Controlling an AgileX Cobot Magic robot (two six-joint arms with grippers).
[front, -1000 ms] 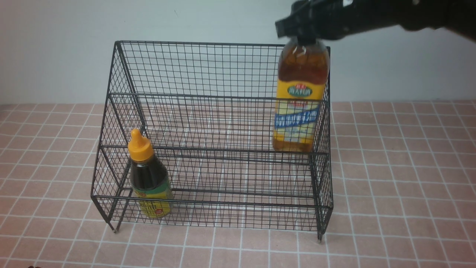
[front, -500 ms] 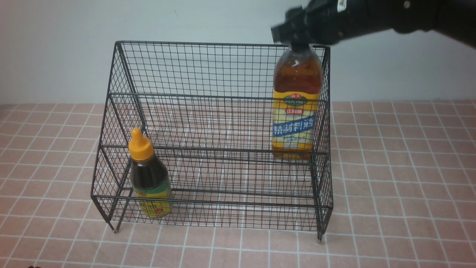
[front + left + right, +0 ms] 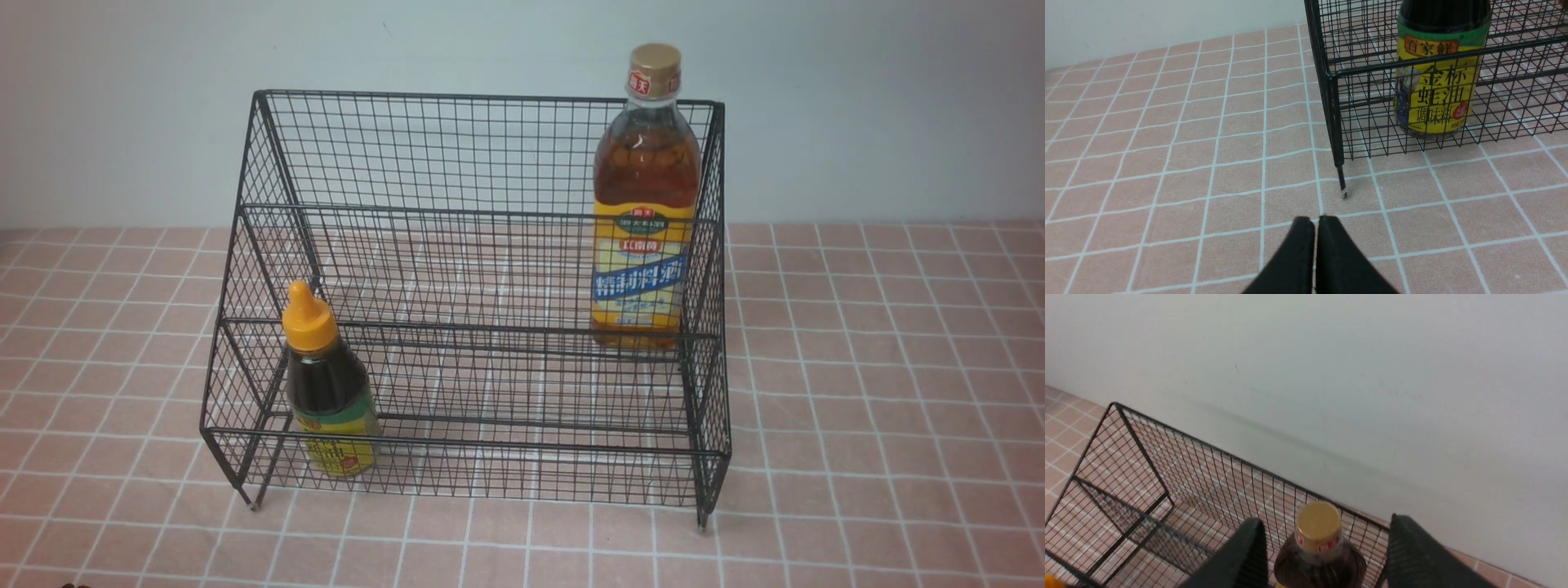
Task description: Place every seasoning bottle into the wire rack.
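The black wire rack (image 3: 457,147) stands on the pink tiled cloth. The tall amber bottle (image 3: 645,212) with the gold cap stands upright on its upper tier at the right end. The small dark-sauce bottle (image 3: 326,384) with the orange cap stands on the lower tier at the left. My right gripper (image 3: 1326,520) is open, its fingers spread on either side of the tall bottle (image 3: 1321,567) and clear of it. My left gripper (image 3: 1316,218) is shut and empty, low over the cloth near the rack's front left leg (image 3: 1341,179), with the small bottle (image 3: 1437,90) behind the wire. Neither arm shows in the front view.
The tiled cloth (image 3: 882,392) stretches around the rack on all sides. A pale wall (image 3: 122,106) rises just behind the rack's tall back. The rack's sloped side (image 3: 1139,449) shows in the right wrist view.
My right gripper set the tall bottle down on the upper tier, let go and drew back out of the front view. The bottle now stands free with its gold cap showing.
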